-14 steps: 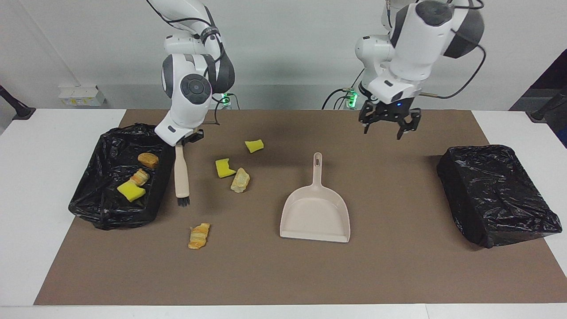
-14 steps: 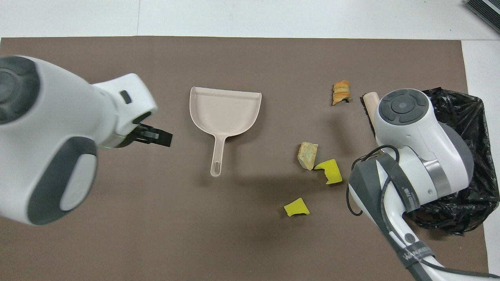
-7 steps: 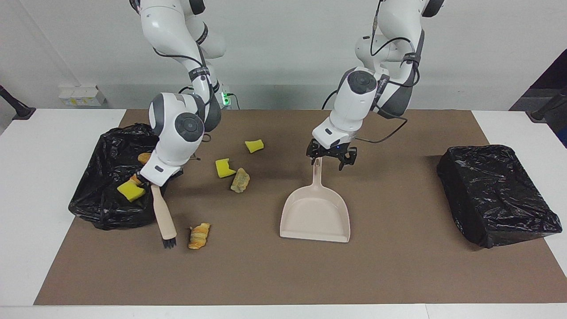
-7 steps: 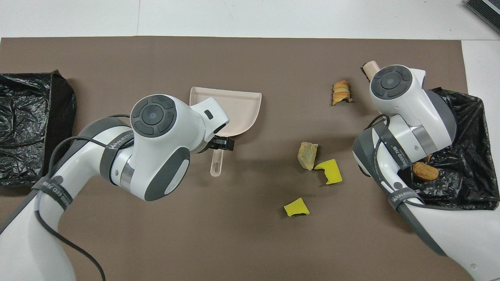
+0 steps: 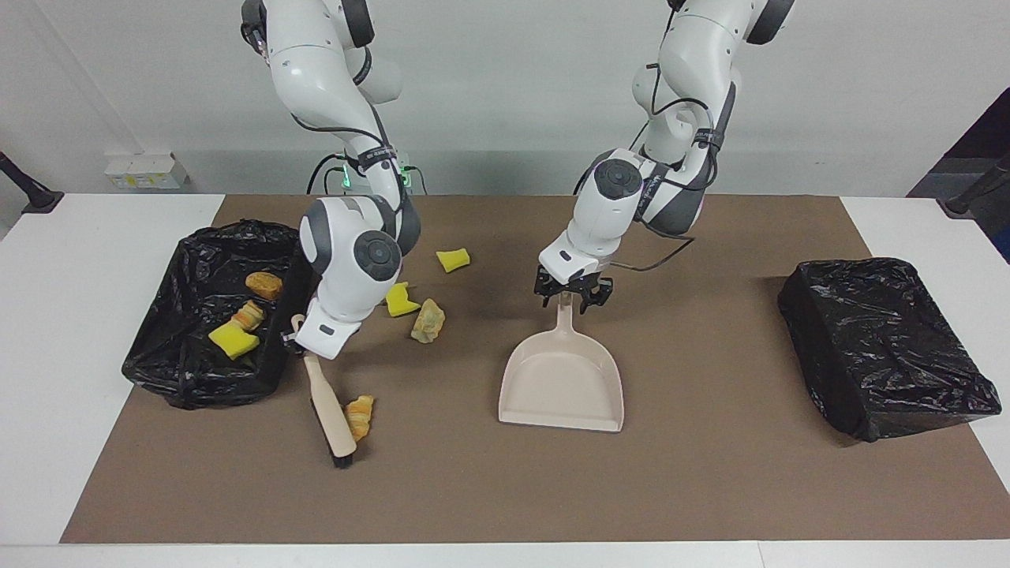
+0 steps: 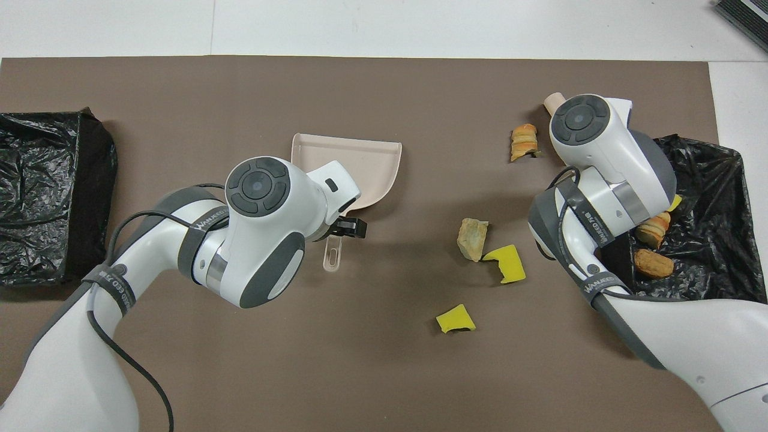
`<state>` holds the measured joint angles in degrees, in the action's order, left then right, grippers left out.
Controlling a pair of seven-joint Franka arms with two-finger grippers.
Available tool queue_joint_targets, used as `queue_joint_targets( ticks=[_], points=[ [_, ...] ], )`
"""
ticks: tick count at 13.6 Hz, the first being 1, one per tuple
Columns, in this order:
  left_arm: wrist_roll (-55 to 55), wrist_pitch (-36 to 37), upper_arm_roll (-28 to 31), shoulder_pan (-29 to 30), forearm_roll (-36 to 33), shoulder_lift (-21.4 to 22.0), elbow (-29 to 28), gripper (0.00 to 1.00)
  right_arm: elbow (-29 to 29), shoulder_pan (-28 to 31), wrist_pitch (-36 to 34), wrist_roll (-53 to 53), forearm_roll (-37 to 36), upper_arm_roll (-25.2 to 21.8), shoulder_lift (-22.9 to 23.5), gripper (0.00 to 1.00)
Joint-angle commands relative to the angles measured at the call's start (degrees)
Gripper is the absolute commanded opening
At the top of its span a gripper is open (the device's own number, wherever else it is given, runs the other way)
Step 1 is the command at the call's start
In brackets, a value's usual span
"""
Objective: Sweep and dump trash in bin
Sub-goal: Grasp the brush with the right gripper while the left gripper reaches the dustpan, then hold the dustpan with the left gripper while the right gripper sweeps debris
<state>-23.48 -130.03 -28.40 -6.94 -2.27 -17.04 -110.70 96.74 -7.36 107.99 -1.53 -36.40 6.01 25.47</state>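
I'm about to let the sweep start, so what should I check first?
1. Brush held in right gripper: ok.
2. Bristles down beside pastry scrap: ok.
3. Dustpan handle at left gripper: ok.
4. Grip on dustpan: not ok, gripper still open.
5. Dustpan close to pastry scrap: not ok, well apart.
6. Open bin beside brush: ok.

The dustpan (image 5: 562,380) looks like smooth matt beige plastic, and the brush handle like pale wood. Both bin liners (image 5: 882,343) are crinkled glossy black plastic film, the mat (image 5: 710,489) is matt brown, like paper or felt, and the arm shells (image 5: 355,260) are glossy white plastic. The yellow scraps (image 5: 453,259) look like porous sponge.
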Motion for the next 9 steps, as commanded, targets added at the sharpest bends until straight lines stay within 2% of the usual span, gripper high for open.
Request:
queue_joint_targets(
  ticks=[1,2,4,7,9],
  points=[
    [-1.57,-1.19,0.45,-0.27,-1.33,1.31,-1.62,0.36,3.89,-0.54,-0.14,-6.88,1.33,0.57,-2.88,0.00],
    [-1.13,-0.32,0.45,0.43,-1.33,1.40,-1.27,0.21,5.29,-0.89,-0.06,-9.78,1.42,0.66,-3.67,0.00],
    [0.36,0.21,0.63,1.14,-1.42,2.27,-1.01,0.00,7.23,-1.77,-0.58,-10.42,3.77,1.71,-4.90,0.00],
    [8.50,4.08,0.98,1.75,-1.42,3.77,-0.22,0.00,7.68,-6.15,-6.11,-6.32,10.19,1.81,-6.22,0.00],
    [20.86,7.40,1.42,5.08,-1.33,7.10,0.49,0.00,8.03,-9.23,-8.83,-2.09,14.67,1.90,-7.18,0.00]
  ],
)
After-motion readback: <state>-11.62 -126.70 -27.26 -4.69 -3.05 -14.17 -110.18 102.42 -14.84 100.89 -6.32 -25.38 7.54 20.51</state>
